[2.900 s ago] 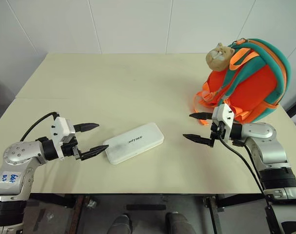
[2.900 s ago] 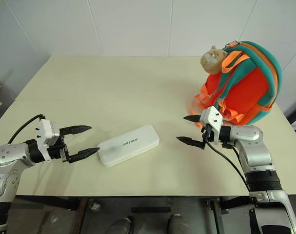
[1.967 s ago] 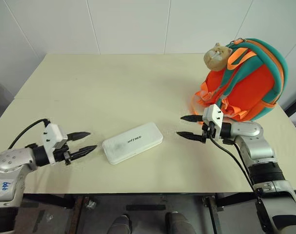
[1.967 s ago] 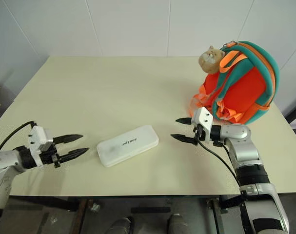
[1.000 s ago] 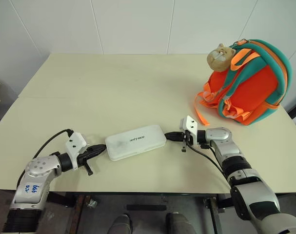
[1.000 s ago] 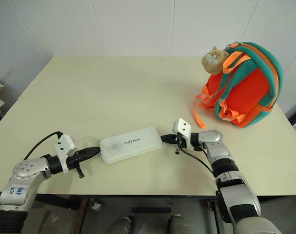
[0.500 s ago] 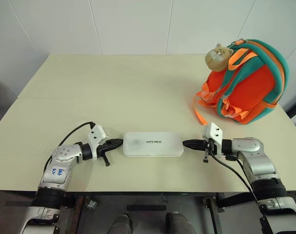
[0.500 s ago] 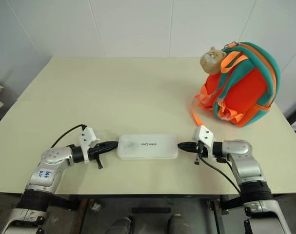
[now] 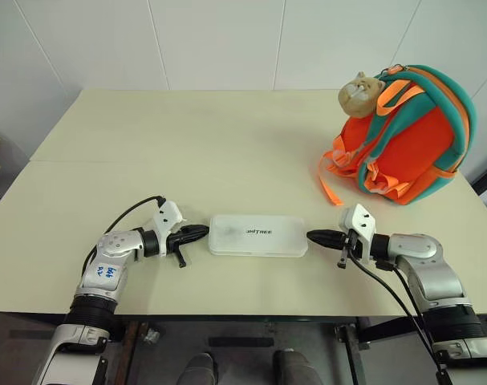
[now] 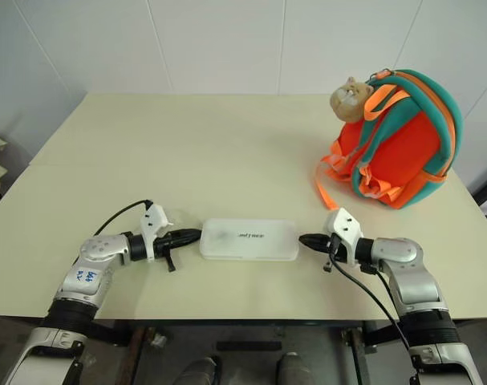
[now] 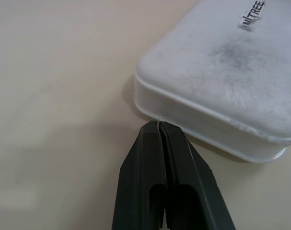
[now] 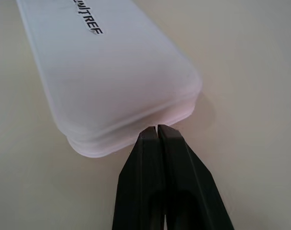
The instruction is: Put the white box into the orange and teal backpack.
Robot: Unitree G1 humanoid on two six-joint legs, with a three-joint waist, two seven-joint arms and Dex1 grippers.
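The white box (image 9: pixel 257 235) lies flat near the table's front edge, its long side running left to right and its dark lettering facing up. My left gripper (image 9: pixel 203 230) is shut, with its tip against the box's left end (image 11: pixel 222 81). My right gripper (image 9: pixel 310 235) is also shut, its tip touching the box's right end (image 12: pixel 111 72). Neither gripper holds anything between its fingers. The orange and teal backpack (image 9: pixel 407 144) stands at the far right of the table, well behind the right gripper. A tan plush charm (image 9: pixel 359 92) sits on its upper left.
The cream table (image 9: pixel 187 144) stretches bare to the left and behind the box. Loose orange straps (image 9: pixel 330 180) trail from the backpack toward the box. A white wall rises behind the table's far edge.
Both grippers were open and are now shut, and they have come in to the box's two ends. The box has turned from slanted to straight across.
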